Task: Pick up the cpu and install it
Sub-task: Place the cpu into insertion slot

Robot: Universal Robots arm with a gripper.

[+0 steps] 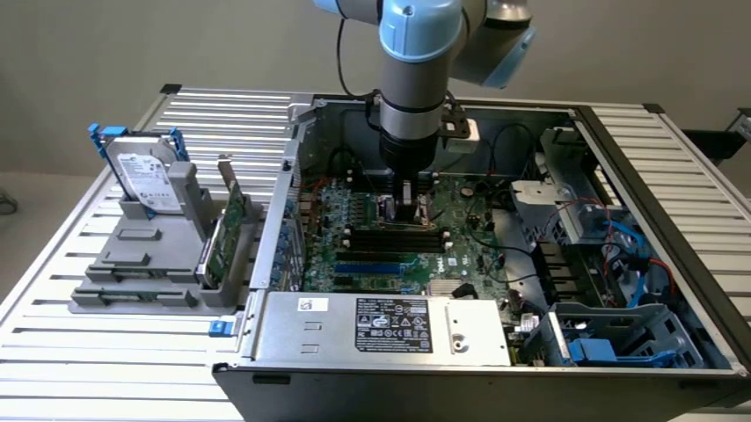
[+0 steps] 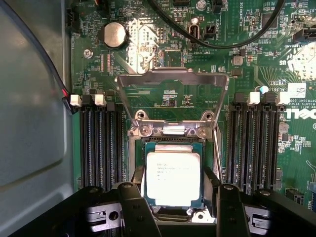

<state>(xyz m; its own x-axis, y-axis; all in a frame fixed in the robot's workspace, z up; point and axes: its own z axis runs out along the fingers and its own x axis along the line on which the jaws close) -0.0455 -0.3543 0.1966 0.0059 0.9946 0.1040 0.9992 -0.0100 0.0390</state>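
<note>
Though cpu (image 2: 173, 177) print illegible, DELL (image 2: 302, 114) on motherboard (image 2: 168, 59)

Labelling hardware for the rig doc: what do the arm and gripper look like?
Arm: silver-grey tube, light-blue joint caps, black collar near the wrist, black cable running alongside. Gripper: matte black, angular, with round bolt heads and silver fittings.

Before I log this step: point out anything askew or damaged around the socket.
Nothing stands out. The cpu sits flat and square, with no visible damage. The metal socket frame is swung open, not clamped over it.
</note>
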